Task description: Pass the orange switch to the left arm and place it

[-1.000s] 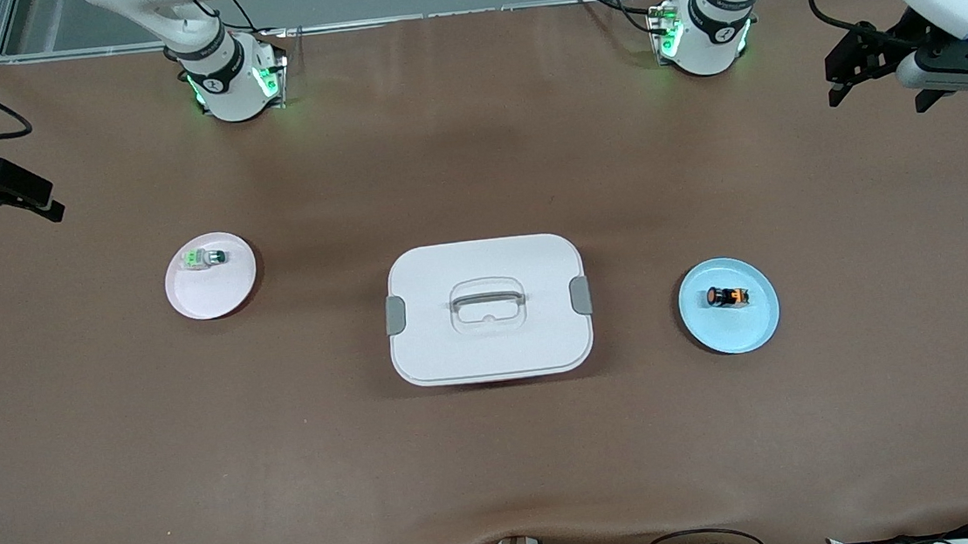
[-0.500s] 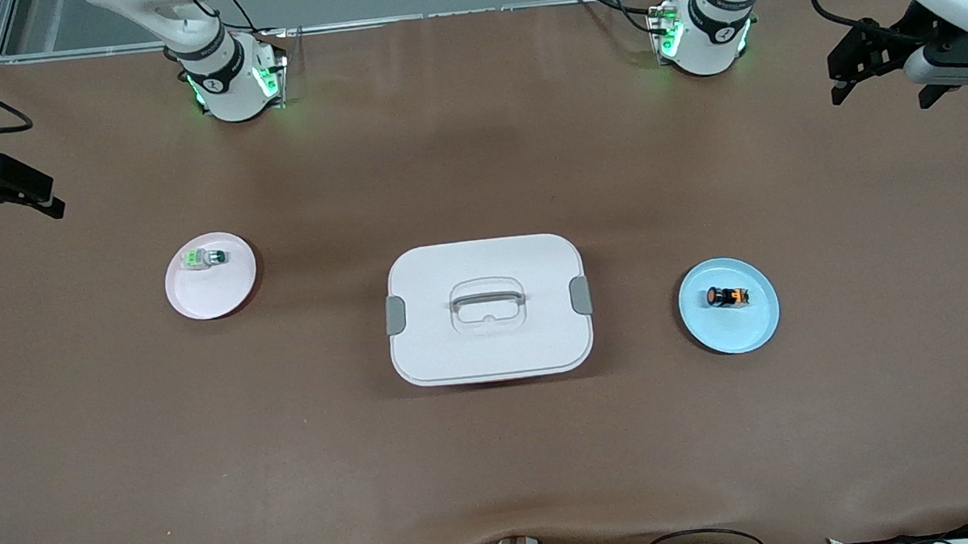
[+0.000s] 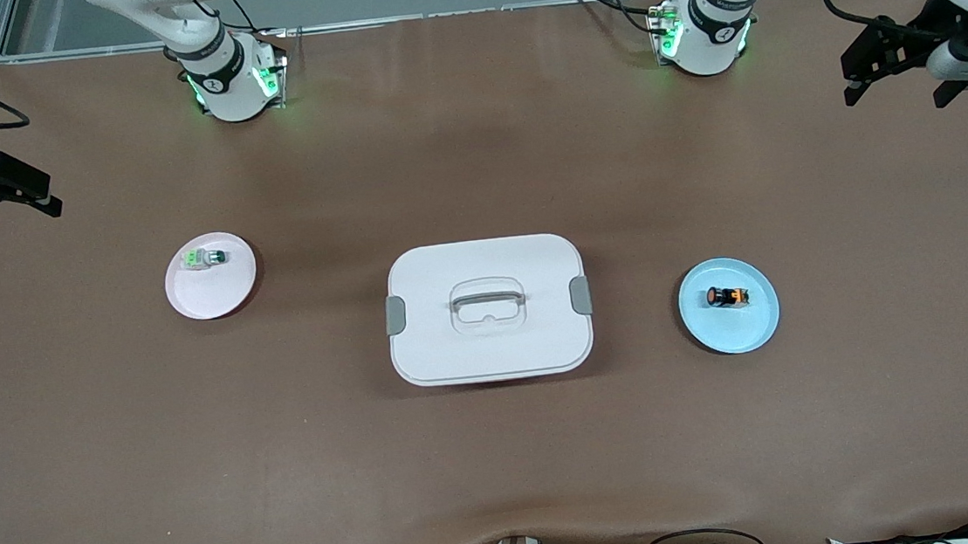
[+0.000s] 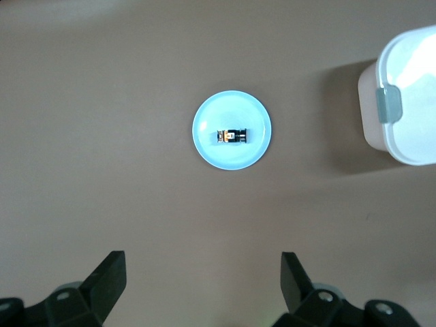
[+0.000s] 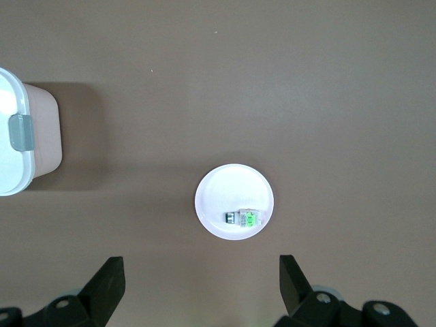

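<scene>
While both arms wait high, orange switch (image 3: pixel 728 296) on blue plate (image 3: pixel 756 331) beside box (image 3: pixel 490 341); left gripper (image 3: pixel 894 76) and right gripper (image 3: pixel 0 193) spread, empty.

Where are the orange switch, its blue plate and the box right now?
orange switch (image 3: pixel 727 296): front view, on its black body, lying on the plate.
blue plate (image 3: pixel 748 332): front view, on the bare part nearest the camera.
box (image 3: pixel 483 259): front view, on the white lid above the handle recess.
</scene>
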Action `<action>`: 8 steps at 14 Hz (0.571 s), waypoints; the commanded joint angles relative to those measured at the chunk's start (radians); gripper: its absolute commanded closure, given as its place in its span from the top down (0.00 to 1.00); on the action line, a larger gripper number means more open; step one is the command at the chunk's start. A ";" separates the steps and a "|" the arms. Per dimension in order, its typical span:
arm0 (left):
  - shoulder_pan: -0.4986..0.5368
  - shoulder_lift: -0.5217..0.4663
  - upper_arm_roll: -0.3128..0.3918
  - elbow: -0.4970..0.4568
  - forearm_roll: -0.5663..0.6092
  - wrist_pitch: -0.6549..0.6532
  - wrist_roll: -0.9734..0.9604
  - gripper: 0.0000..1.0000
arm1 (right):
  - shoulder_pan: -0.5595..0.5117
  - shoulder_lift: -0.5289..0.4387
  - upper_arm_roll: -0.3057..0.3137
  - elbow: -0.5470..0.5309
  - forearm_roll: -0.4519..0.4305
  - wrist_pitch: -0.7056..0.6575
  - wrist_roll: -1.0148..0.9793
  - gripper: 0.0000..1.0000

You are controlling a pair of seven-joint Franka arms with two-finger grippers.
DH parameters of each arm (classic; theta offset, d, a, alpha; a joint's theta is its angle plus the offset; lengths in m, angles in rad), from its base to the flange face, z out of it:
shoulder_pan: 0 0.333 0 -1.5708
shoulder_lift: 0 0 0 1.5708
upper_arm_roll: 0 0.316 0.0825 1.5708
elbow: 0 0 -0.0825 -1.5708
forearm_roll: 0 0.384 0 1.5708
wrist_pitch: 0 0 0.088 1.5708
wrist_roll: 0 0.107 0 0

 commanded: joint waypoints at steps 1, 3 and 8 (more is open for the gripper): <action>0.003 0.016 0.007 0.037 0.004 -0.021 -0.046 1.00 | -0.010 -0.016 0.003 -0.010 0.007 -0.006 0.006 1.00; 0.003 0.016 0.007 0.036 0.003 -0.021 -0.046 1.00 | -0.008 -0.016 0.003 -0.010 0.007 -0.006 0.072 1.00; 0.000 0.019 0.004 0.036 0.003 -0.029 -0.034 1.00 | -0.007 -0.016 0.004 -0.012 0.007 -0.006 0.075 1.00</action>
